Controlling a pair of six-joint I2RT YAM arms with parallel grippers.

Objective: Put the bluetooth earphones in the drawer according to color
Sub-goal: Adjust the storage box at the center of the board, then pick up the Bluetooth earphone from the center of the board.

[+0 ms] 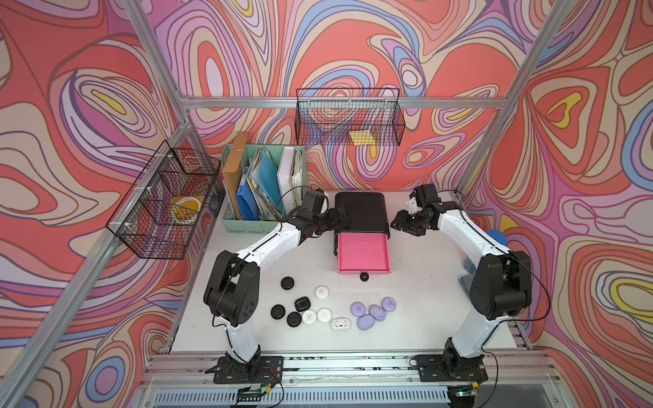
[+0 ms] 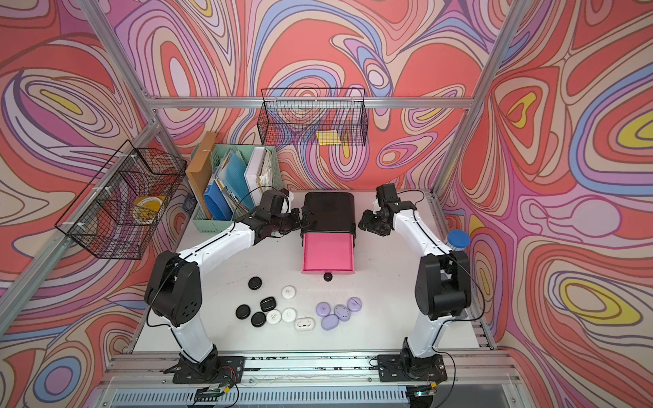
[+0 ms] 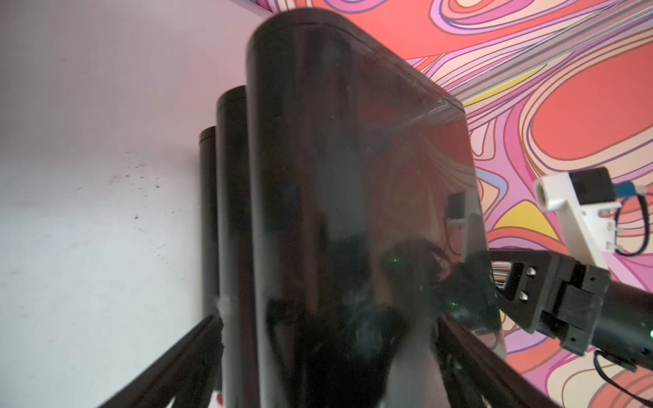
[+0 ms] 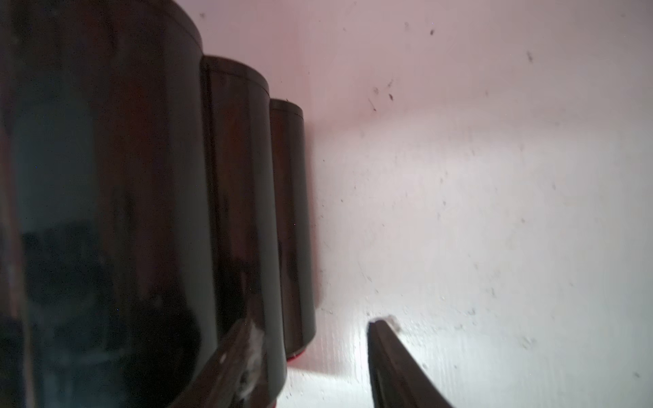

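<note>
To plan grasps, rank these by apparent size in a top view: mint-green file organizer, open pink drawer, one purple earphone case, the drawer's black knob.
Largest to smallest:
1. mint-green file organizer
2. open pink drawer
3. purple earphone case
4. black knob
All clearly differ.

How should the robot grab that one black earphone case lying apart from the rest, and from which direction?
It is probably best taken across its rounded rim, straight down from above. The lone black case lies flat on the white table like a low puck, so only its edges offer opposing faces, and the bare table all round it leaves room for both fingers.
</note>
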